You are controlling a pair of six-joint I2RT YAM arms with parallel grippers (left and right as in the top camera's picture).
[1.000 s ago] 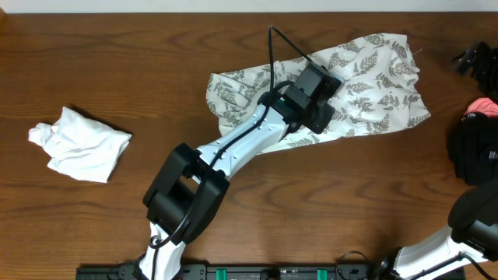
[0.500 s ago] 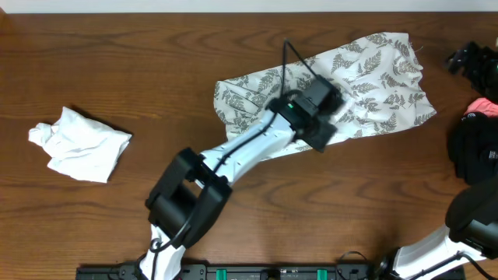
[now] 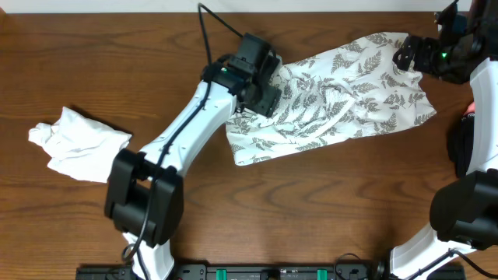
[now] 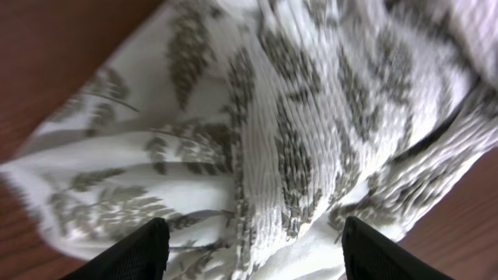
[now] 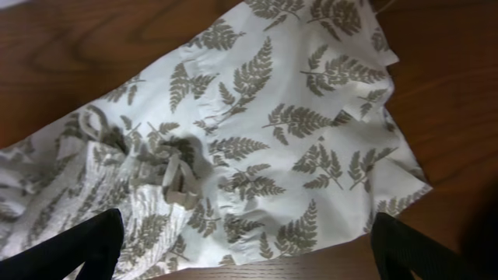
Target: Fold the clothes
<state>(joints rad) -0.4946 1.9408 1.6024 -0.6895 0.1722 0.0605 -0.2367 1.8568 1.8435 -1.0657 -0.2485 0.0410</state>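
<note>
The clothes lie on a brown wooden table. A large cream garment with grey-green fern print [image 3: 342, 93] stretches from the middle towards the back right. My left gripper [image 3: 264, 85] hovers open over its left end, with ribbed fern fabric [image 4: 272, 132] below the jaws and nothing between the fingers [image 4: 132, 253]. At the garment's back right corner my right gripper [image 3: 410, 56] is open too. In the right wrist view its fingers [image 5: 70, 249] straddle the print [image 5: 272, 132] near a hem. A crumpled plain white garment [image 3: 78, 144] sits at the far left. A black garment [image 3: 461, 152] lies at the right edge.
A small pink item [image 3: 469, 111] shows at the right edge, beside the right arm. Bare wood [image 3: 327, 210] lies between the fern garment and the table's front edge, and more between the white garment and the left arm. A black cable [image 3: 218, 19] loops off the left wrist.
The left gripper opened, let go of the fern garment and moved back and left to its left end. The garment now lies slightly shorter and flatter. The right gripper came in at the back right corner.
</note>
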